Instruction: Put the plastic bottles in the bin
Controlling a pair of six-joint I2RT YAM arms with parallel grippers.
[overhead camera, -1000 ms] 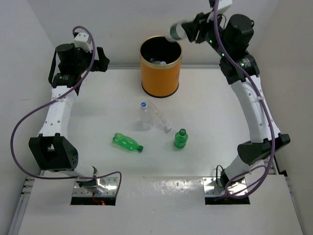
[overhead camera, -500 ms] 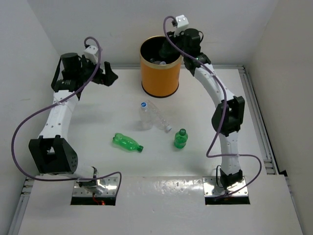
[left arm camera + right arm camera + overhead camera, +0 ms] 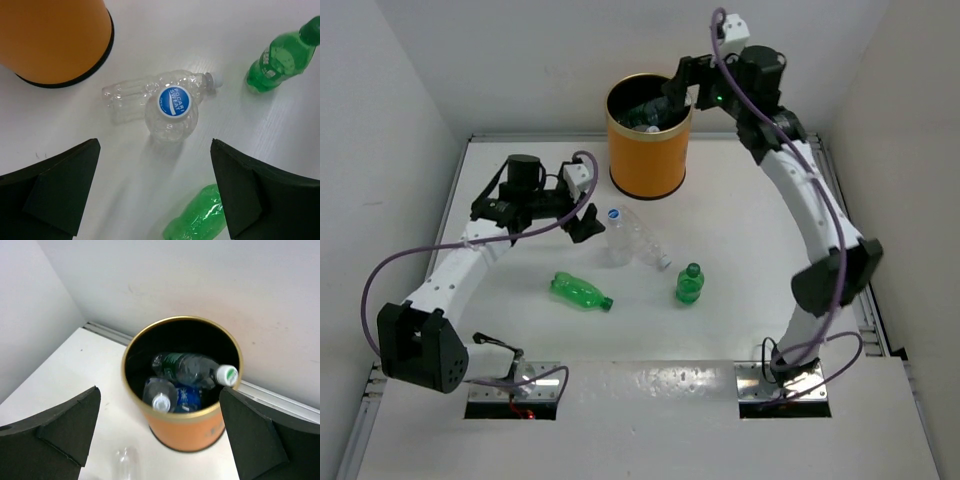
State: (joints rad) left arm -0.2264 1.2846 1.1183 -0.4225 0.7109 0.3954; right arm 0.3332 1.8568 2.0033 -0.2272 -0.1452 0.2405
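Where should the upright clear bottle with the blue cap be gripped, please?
Grip the upright bottle around its shoulder, from above with the open left claw. It stands vertical, and the lying clear bottle crowds only one side, leaving the other sides free.

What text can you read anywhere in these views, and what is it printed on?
"POCARI SWEAT": on the blue cap of the upright clear bottle, left wrist view.
Upright green bottle: white print on its side, too blurred to read.
Inside the bin: a green label and a blue label on bottles, both too blurred to read.
No other text is visible.
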